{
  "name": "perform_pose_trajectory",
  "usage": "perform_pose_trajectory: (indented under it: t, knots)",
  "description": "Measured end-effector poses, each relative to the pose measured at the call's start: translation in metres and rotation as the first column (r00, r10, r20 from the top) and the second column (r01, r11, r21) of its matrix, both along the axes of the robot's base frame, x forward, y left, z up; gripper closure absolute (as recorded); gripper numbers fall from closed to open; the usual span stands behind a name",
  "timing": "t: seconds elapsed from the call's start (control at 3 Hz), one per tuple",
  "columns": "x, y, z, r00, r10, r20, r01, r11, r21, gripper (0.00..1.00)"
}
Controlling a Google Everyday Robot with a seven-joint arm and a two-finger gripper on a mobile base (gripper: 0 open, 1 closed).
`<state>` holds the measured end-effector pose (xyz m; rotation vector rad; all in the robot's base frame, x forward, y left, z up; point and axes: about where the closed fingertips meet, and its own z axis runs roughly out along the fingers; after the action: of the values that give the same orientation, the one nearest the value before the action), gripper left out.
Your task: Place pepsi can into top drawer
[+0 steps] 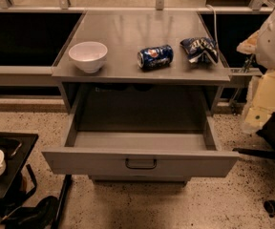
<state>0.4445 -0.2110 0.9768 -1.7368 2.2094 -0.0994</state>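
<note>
Looks down from above and in front of the cabinet (128,27), facing the open top drawer (80,163) head-on. Sits at middling range, near enough to fill the width with the cabinet yet far enough to take in the whole worktop, the drawer front and speckled floor (223,199) either side. Catches the gripper (259,109) at the right edge, beside the cabinet's right side. One view only.

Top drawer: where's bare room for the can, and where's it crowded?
The top drawer floor shows bare. Countertop: free behind white bowl, pepsi can and chip bag, crowded along its front. The gripper sits right of the bag.
</note>
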Motion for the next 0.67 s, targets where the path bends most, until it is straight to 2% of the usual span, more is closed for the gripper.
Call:
perform_pose_trajectory:
  t: [0.33,0.67]
  knots:
    - [0.030,0.023,-0.011,0.9977,0.066,-0.016,-0.066,0.998,0.000,0.00]
    - [0.075,0.070,-0.040,0.9803,0.187,-0.065,-0.185,0.982,0.031,0.00]
